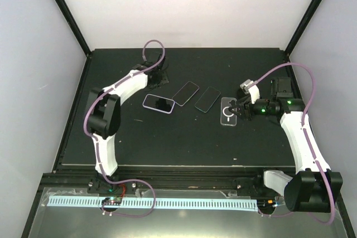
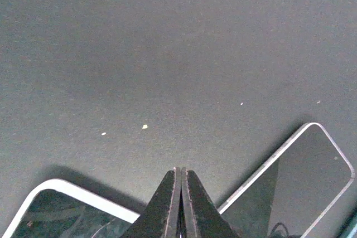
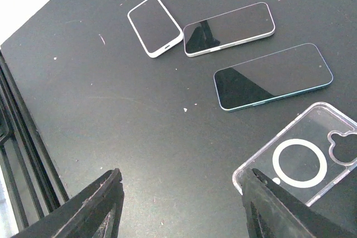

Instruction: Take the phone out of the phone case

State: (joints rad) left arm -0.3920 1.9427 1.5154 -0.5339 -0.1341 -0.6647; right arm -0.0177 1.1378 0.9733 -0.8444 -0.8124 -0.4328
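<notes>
Currently the right gripper (image 1: 237, 108) sits well above the tabletop (image 1: 184, 143), right of its centre, with its fingers (image 3: 279, 210) spread wide and nothing between them. In the right wrist view only bare black surface lies in the gap. The clear phone case (image 3: 301, 157), marked with a white ring, lies flat, seen there just beside the gripper's right-hand finger. Its near corner lines up with that fingertip, but whether the two touch cannot be told. The dark table shows through the case. Next to it, toward the left edge, lies the teal-edged phone (image 3: 273, 76), screen up and apart from the case. Beyond that are a silver-edged phone (image 3: 228, 29) and then a white-rimmed phone (image 3: 154, 26), the three making a loose row across the middle of the table. The left gripper (image 2: 180, 172) is closer to the far edge, left of centre, just behind the row. Its fingers are pressed together on nothing — the white-rimmed and silver-edged phones show on either side of them in the left wrist view.
</notes>
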